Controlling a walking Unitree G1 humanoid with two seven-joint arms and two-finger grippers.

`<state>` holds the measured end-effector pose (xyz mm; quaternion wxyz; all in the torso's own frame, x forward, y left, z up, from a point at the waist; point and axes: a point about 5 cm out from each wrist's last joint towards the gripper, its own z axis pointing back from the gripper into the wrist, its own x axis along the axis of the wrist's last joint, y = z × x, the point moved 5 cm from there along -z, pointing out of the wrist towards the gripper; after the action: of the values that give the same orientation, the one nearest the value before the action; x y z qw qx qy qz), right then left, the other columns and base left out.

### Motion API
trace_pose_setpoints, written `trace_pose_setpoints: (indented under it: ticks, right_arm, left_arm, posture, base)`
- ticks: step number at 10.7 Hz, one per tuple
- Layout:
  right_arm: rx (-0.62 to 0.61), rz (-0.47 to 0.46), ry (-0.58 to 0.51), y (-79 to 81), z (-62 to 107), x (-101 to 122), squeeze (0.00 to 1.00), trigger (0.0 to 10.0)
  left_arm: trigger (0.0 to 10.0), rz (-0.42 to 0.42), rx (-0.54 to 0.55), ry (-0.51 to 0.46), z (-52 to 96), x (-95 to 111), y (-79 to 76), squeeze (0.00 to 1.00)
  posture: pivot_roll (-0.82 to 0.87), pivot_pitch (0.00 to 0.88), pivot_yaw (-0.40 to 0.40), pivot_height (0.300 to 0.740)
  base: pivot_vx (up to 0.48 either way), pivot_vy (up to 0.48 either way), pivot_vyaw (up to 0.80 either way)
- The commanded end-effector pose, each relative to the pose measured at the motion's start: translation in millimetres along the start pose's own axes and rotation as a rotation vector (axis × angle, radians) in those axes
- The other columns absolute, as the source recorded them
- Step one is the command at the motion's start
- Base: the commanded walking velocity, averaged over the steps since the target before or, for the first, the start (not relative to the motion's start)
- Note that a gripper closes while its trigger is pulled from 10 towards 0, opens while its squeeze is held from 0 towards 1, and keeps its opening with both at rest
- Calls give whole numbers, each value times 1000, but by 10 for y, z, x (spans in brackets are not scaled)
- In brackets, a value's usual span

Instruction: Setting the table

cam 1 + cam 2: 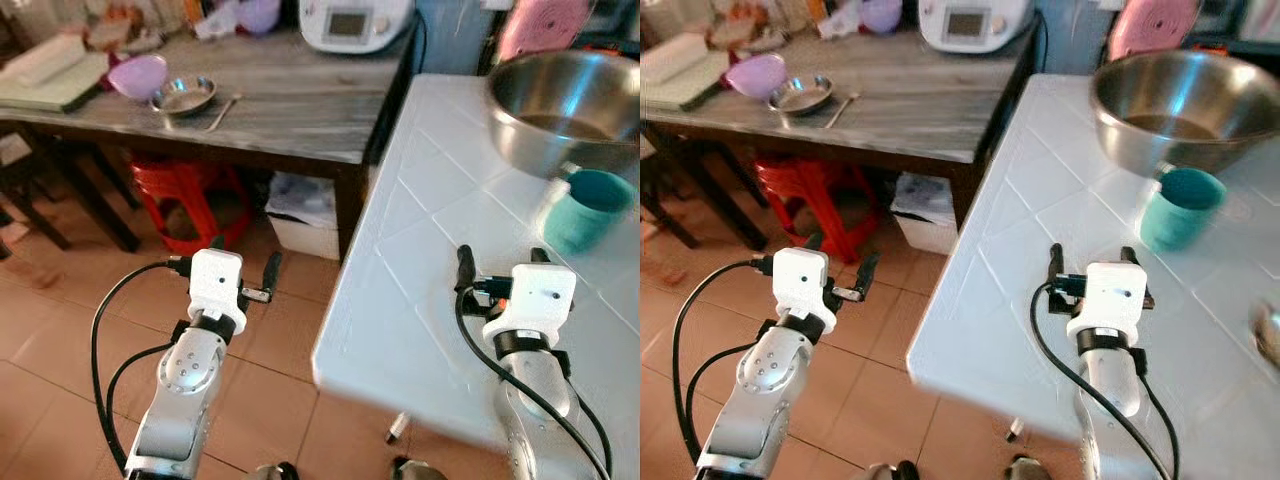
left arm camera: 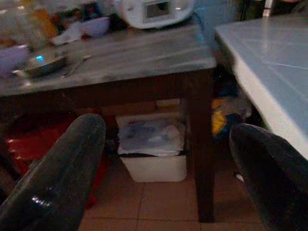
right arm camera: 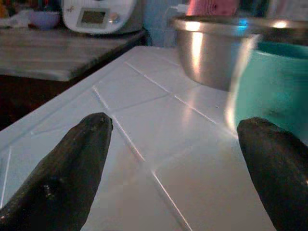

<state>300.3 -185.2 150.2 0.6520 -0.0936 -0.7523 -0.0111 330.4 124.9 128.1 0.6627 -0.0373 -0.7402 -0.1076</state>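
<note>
Teal cup (image 1: 585, 208) beside the steel bowl (image 1: 565, 105) looks my first pick: right gripper (image 1: 498, 258) hovers open over the white tabletop (image 1: 420, 250), left gripper (image 1: 243, 268) open and empty, so I must reach forward.

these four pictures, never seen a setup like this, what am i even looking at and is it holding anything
It is a humanoid robot seen through its own cameras. Two pictures come from its head, looking down at its silver arms; the other two come from cameras on its wrists, looking along each gripper's black fingers.

The left gripper hangs open over the tiled floor, beside a wooden table. The right gripper is open above a white tiled table, facing a teal cup and a large steel bowl. Neither holds anything.

The wooden table carries a purple bowl, a small metal dish and a rice cooker.
</note>
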Motion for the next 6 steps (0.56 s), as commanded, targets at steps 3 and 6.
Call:
trace_pose_setpoints:
  ticks: [3,6]
  right_arm:
    - [-9,4,7,-23,3,-22,0,10000]
    - [-3,0,4,-4,-7,-23,0,10000]
  left_arm:
    - [10000,-2,-22,4,11,-8,-14,0]
    - [10000,1,-40,0,25,0,-26,0]
  posture:
    - [-148,136,125,740]
    - [-142,132,126,740]
  base:
    - [0,0,-365]
    - [0,0,0]
